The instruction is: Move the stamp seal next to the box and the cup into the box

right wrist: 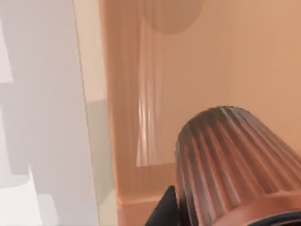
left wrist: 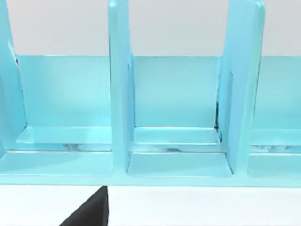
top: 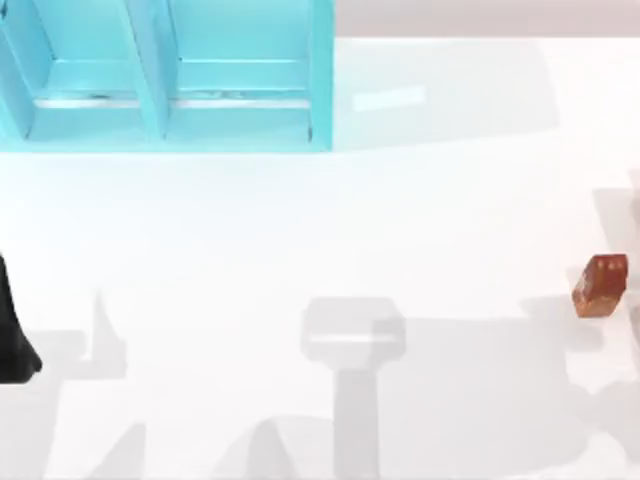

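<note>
The stamp seal (top: 600, 285), a glossy orange-brown block, stands on the white table near the right edge of the top view. In the right wrist view the cup (right wrist: 230, 160), coppery with ribbed sides, sits very close to the camera, and my right gripper (right wrist: 221, 217) is shut on it. The cup hangs over the inside of the box (right wrist: 113, 94), whose walls and floor are peach-coloured. A round shadow lies on the box floor. My left arm (top: 12, 330) is parked at the table's left edge.
A teal rack (top: 160, 80) with upright dividers stands at the back left; the left wrist view faces its compartments (left wrist: 176, 113). The white table (top: 320, 230) stretches between the rack and the stamp seal, crossed by grey arm shadows.
</note>
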